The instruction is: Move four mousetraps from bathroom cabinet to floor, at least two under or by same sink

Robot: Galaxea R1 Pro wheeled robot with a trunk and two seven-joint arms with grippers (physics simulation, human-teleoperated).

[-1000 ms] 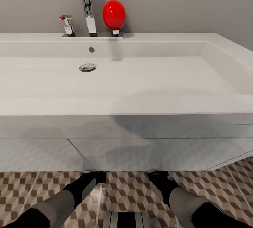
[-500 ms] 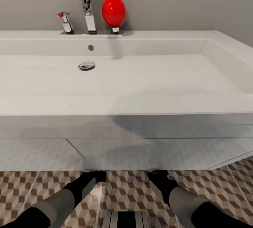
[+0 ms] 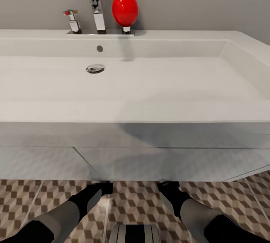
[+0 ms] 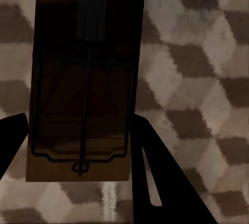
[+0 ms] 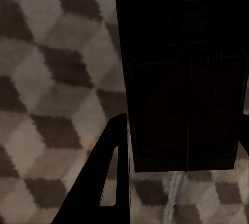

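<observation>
Both arms are reaching down in front of the sink [image 3: 135, 85], their black grippers hanging low over the bathroom floor [image 3: 138, 201] at the foot of the white vanity [image 3: 150, 160]. Seen from the head, the left gripper [image 3: 98, 192] and the right gripper [image 3: 167, 190] are sitting side by side, near each other, each just short of the vanity's bottom edge.

In the left wrist view, the left gripper [image 4: 78, 146] is clamping one mousetrap [image 4: 85, 79] between its two dark fingers [image 4: 155, 167]. The board's long axis is running along the fingers and away from the wrist, with the tiled floor [image 4: 197, 79] lying behind it.

In the right wrist view, the right gripper [image 5: 181, 146] is carrying a second mousetrap [image 5: 181, 79], gripped at its long edges in the same lengthwise way over the floor [image 5: 52, 89]; one finger [image 5: 104, 177] is lying against the board's edge.

Each trap is a flat tan wooden rectangle bearing a dark wire spring and bar, the right one looking much darker in shadow. How high the boards are hanging above the tiles cannot be told.

Judged from this pose, lowering and releasing is the step in hand, and either trap would be landing next to the sink.
</observation>
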